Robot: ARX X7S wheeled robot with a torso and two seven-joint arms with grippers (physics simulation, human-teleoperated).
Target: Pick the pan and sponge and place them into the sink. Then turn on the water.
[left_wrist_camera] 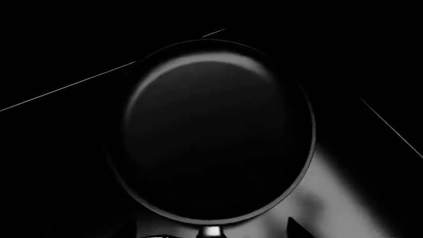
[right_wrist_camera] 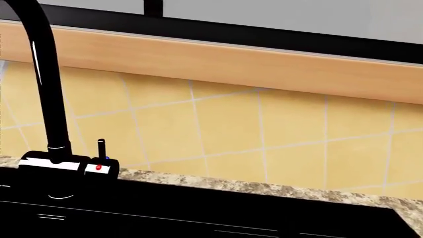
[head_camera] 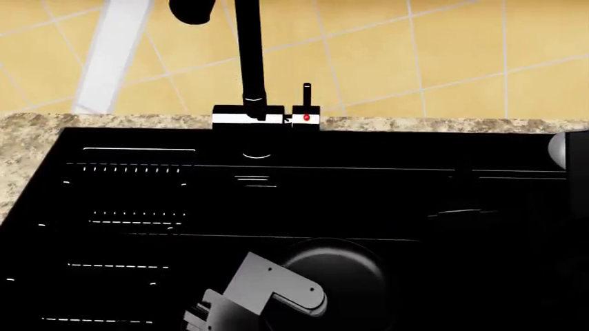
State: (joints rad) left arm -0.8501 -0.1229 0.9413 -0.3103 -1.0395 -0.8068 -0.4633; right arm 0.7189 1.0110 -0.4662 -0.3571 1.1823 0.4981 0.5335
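Observation:
The black pan (head_camera: 345, 272) lies low in the black sink (head_camera: 414, 200), near its front. It fills the left wrist view (left_wrist_camera: 215, 134), with the root of its handle (left_wrist_camera: 211, 231) pointing at the camera. My left gripper (head_camera: 276, 293) is at the pan's near-left rim. Its dark fingertips (left_wrist_camera: 296, 229) stand apart on either side of the handle root, so it looks open. A grey part of my right gripper (head_camera: 569, 148) shows at the sink's right edge, its jaws hidden. The sponge is out of view. No water runs from the faucet (head_camera: 248, 62).
The faucet's black base with a red dot (head_camera: 305, 118) and a small lever stands on the sink's black back rim, in front of the speckled stone counter (head_camera: 27, 138); the faucet also shows in the right wrist view (right_wrist_camera: 49, 99). Ridged drainboard lines (head_camera: 129, 217) lie at left. A yellow tiled wall (head_camera: 442, 55) is behind.

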